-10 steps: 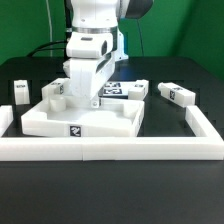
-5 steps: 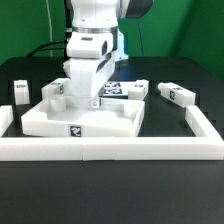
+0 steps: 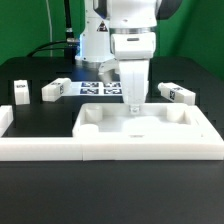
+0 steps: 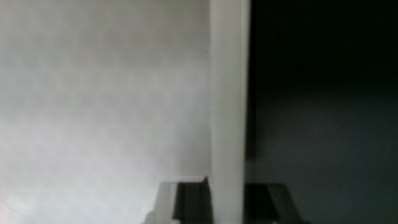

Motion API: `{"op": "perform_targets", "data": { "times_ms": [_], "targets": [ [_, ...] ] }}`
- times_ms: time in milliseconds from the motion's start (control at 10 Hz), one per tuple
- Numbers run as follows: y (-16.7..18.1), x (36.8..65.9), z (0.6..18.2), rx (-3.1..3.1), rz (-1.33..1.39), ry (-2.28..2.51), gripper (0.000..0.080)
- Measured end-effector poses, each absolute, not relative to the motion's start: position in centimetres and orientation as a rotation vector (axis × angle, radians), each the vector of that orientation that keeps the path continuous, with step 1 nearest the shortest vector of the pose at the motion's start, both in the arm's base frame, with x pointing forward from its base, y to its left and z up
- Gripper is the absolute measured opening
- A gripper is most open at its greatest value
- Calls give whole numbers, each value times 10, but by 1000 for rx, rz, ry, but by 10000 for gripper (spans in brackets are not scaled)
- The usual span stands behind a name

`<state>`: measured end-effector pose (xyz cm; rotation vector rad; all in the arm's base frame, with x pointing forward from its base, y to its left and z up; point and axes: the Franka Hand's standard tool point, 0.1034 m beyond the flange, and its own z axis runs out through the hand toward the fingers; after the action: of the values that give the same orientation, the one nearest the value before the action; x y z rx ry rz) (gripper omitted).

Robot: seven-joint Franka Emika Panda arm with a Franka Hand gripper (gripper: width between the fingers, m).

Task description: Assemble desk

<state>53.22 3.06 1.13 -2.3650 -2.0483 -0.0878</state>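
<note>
The white desk top (image 3: 170,128), a shallow tray with a raised rim, lies on the black table at the exterior view's right, against the border rail. My gripper (image 3: 133,102) points straight down over the top's back rim, with a finger on each side of the wall. In the wrist view the rim (image 4: 228,100) runs as a white strip between the two dark fingertips (image 4: 191,203), and the gripper (image 4: 228,205) looks shut on it. Four loose legs lie behind: two at the left (image 3: 20,92) (image 3: 57,89), one at the right (image 3: 177,95) and one mostly hidden behind the gripper.
The long low white border rail (image 3: 60,149) runs along the front and turns back at the left end (image 3: 5,117). The marker board (image 3: 98,89) lies flat behind the top, by the arm's base. A green wall stands behind.
The desk top has moved from the left-middle to the exterior view's right, up to the rail's right end. My gripper has moved right with it and now stands on its back rim.
</note>
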Motion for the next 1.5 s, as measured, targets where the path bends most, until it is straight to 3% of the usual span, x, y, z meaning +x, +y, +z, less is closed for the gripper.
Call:
{"op": "perform_targets", "data": {
  "times_ms": [400,600,700,800,900,1000,1500],
  "targets": [
    [30,533,11,-2364,-64,-2037,55],
    [30,533,11,-2365,-64,-2037,302],
    [30,533,11,-2365,-64,-2037,302],
    [30,533,11,-2365,-64,-2037,484],
    [30,533,11,-2365,-64,-2037,594],
    [30,533,11,-2365,-64,-2037,639],
    [30,532,11,-2365,-64,-2036,649]
  ]
}}
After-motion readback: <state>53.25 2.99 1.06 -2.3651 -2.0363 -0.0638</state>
